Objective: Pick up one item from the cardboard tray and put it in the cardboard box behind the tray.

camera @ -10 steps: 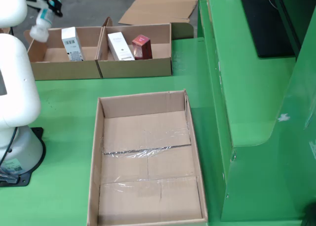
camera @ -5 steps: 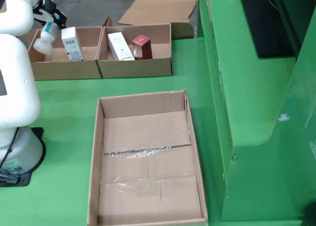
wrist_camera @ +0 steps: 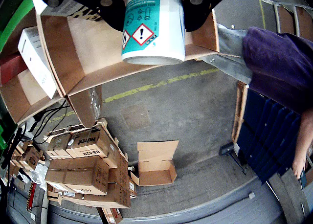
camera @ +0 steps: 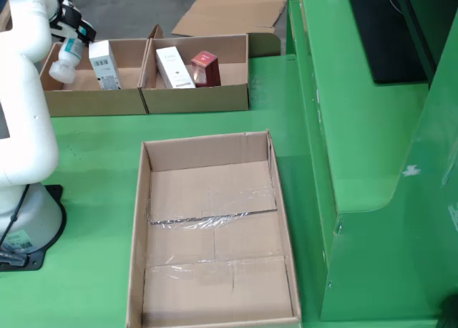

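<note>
In the fixed overview, my gripper [camera: 71, 38] is at the far left, shut on a white bottle [camera: 64, 61]. The bottle hangs tilted over the left end of the left cardboard box [camera: 93, 99] behind the tray. A white carton [camera: 104, 63] stands in that box. The large cardboard tray [camera: 209, 150] in front holds nothing. In the view that rides on the gripper, the bottle [wrist_camera: 154, 26] with a teal label and hazard diamond fills the top, clamped between black fingers [wrist_camera: 100, 6]. The box wall [wrist_camera: 88, 48] lies behind it.
The right back box [camera: 197, 95] holds a white carton [camera: 174, 66] and a red carton [camera: 205, 67]. The arm's white base [camera: 21, 199] stands left of the tray, and a green raised platform [camera: 358, 127] is on the right. A person in purple [wrist_camera: 279, 62] stands beyond the boxes.
The gripper has come down with the bottle, from above the left box's far-left corner to lower over that box's left end.
</note>
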`<act>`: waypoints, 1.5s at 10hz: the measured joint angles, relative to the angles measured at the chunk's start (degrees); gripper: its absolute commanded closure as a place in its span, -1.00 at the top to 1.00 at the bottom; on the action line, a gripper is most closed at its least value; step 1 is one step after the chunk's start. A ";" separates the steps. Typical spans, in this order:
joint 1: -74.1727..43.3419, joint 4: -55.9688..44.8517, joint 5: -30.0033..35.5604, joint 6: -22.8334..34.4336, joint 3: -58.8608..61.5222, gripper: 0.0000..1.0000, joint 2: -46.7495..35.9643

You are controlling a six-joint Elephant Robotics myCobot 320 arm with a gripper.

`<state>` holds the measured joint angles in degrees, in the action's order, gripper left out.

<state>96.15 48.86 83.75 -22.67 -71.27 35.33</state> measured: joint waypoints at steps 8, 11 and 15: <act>-0.27 9.93 1.24 -0.09 -10.99 -1.00 -0.35; -0.27 9.93 1.24 -0.09 -10.99 -1.00 -0.35; -0.27 9.93 1.24 -0.09 -10.99 -0.20 -0.35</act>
<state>95.88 58.79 84.99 -22.76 -82.26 34.98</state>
